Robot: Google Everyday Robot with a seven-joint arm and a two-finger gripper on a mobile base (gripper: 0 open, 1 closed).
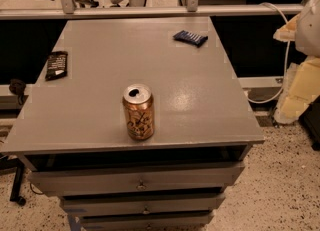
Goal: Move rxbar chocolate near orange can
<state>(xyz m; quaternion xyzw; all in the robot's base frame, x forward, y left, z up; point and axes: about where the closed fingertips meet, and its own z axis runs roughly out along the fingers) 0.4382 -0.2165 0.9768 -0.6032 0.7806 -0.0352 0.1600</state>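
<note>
Orange can (138, 112) stood upright near the bench's (200, 115) front edge, and the rxbar chocolate (56, 65) lay flat at the left edge, well apart. A clumsy grab could nudge it overboard (the dark blue bar (190, 37) invites confusion too). The pincer was in view at the right edge, open and empty, well away from the bar.

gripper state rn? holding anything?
Gripper: open, holding nothing; at the view's right edge, off the grey table. The flat black rxbar chocolate wrapper lies at its left edge.

A dark blue wrapped snack bar (190, 37) lies at the far right of a grey metal drawer cabinet's flat top (200, 100). A thin white cable (287, 60) hangs to the right, above a speckled floor (280, 185).
</note>
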